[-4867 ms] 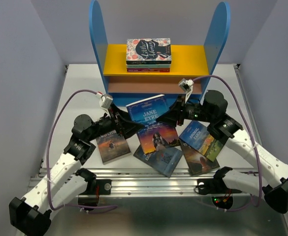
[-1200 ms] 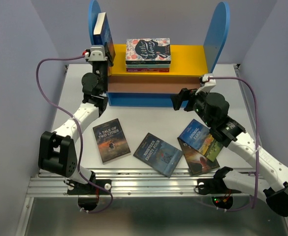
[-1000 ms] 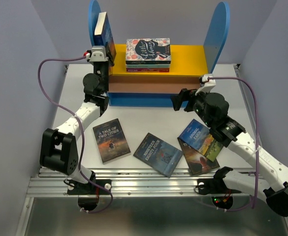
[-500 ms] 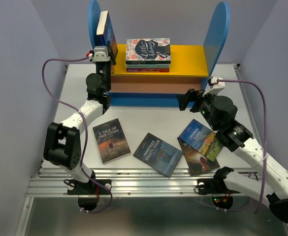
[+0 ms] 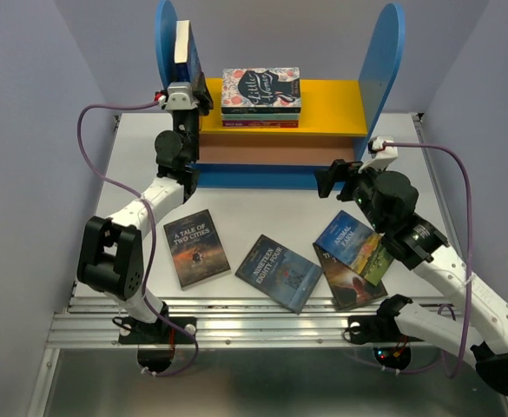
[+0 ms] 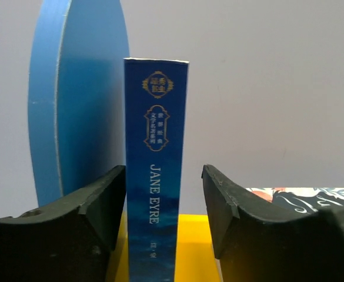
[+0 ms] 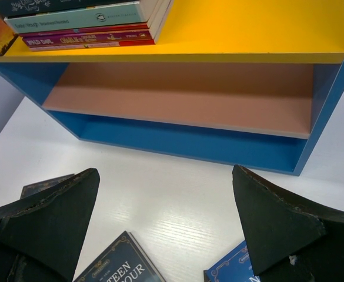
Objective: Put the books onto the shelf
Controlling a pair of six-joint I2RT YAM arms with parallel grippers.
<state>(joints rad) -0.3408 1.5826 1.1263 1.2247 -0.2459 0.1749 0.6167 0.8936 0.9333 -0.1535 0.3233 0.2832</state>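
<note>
Jane Eyre paperback (image 6: 155, 117) stands upright on the yellow board (image 5: 332, 95) of the shelf (image 5: 384, 52), against its left panel (image 6: 72, 106). Left hand (image 6: 164, 176) brackets the spine with a gap, not gripping. Likely light, glossy, floppy; best pinched across both covers near the spine.

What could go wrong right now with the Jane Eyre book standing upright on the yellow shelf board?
1. Jane Eyre stands on end beside the left blue panel with nothing propping its right side, so it may topple toward the flat stack.
2. The left gripper, open, sits close on both sides of the book. Pulling back crookedly could drag it off the front edge of the yellow board.
</note>
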